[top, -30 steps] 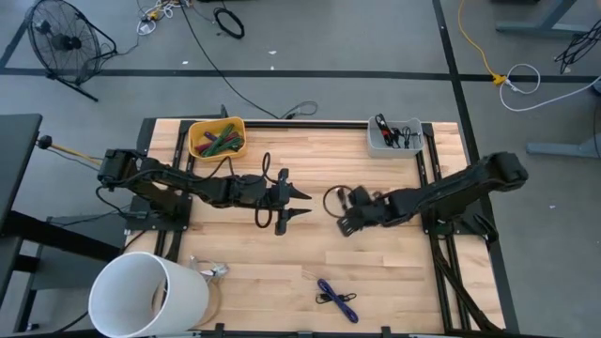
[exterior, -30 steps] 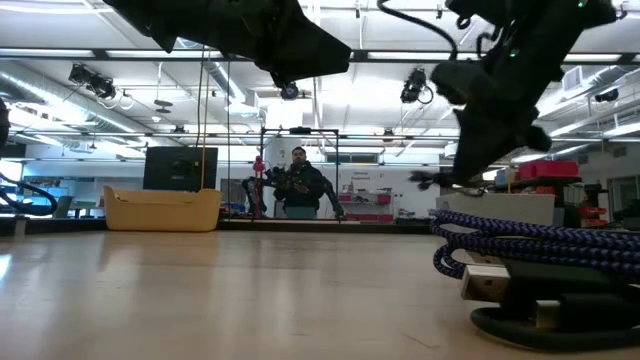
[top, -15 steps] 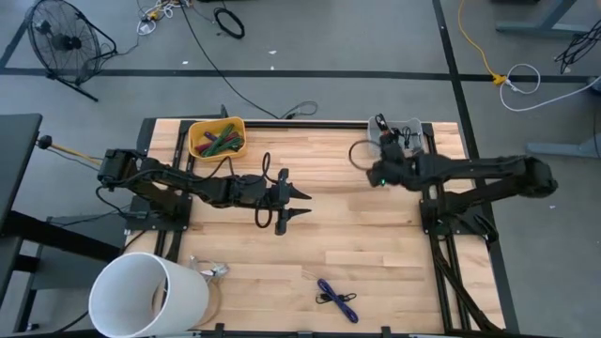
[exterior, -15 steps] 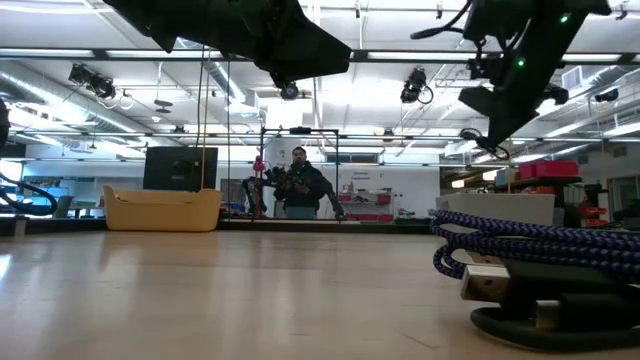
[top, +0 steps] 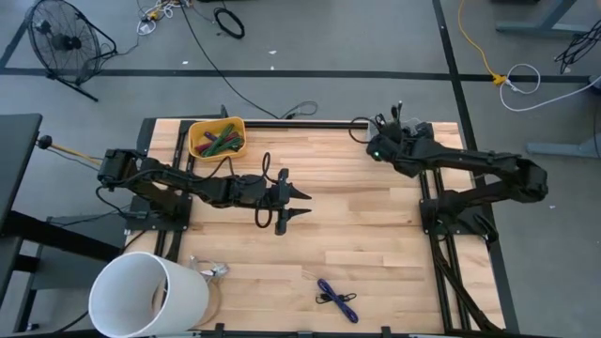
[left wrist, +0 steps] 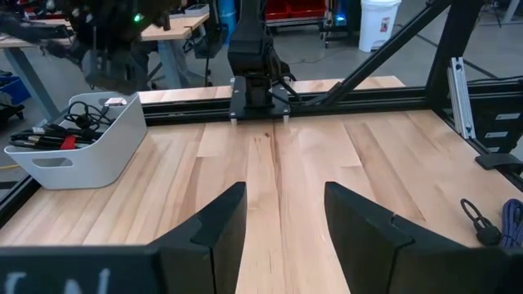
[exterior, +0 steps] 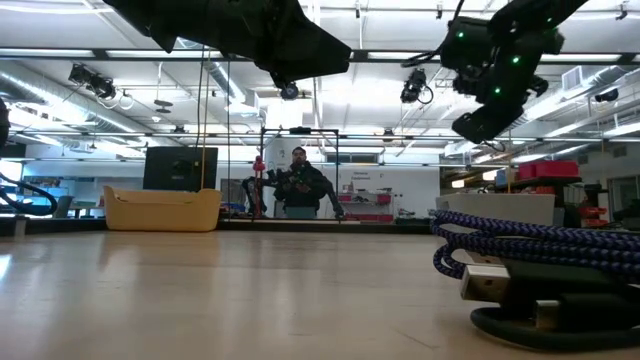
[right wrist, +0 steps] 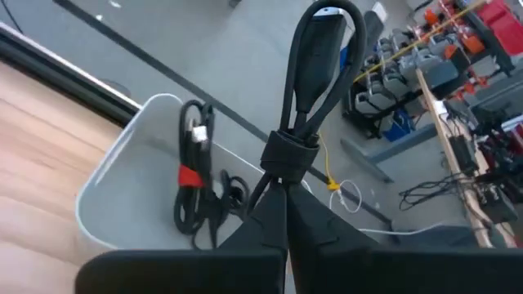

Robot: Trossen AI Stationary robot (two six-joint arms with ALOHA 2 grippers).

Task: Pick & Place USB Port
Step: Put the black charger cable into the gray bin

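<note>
A black USB cable [right wrist: 315, 57], coiled and bound by a strap, is in my right gripper [right wrist: 282, 192], which is shut on it. In the high view this gripper [top: 383, 145] is over the left rim of the grey bin [top: 399, 138] at the table's far right. The bin [right wrist: 131, 184] holds other black cables [right wrist: 196, 192]. A blue bundled cable [top: 336, 299] lies on the table near its near edge. My left gripper [top: 293, 202] waits open over the table's middle, touching nothing. My right gripper pinches the black cable bundle between its two fingers, just below the strap [right wrist: 286, 153]. The coil's loops stick out past the fingertips along the line of the fingers. The bundle is lifted clear, in the air beside and above the grey bin.
A yellow bin [top: 217, 137] with coloured items stands at the far left. A white bucket [top: 146, 296] sits at the near left corner, with a small metal item [top: 211, 270] beside it. Bare wood lies between the arms. A person [exterior: 300, 182] stands in the room behind.
My right gripper, shut on the black cable, has risen from the table's middle. It has swung toward the far right corner and now stands at the grey bin. The cable has travelled with it, lifted clear.
</note>
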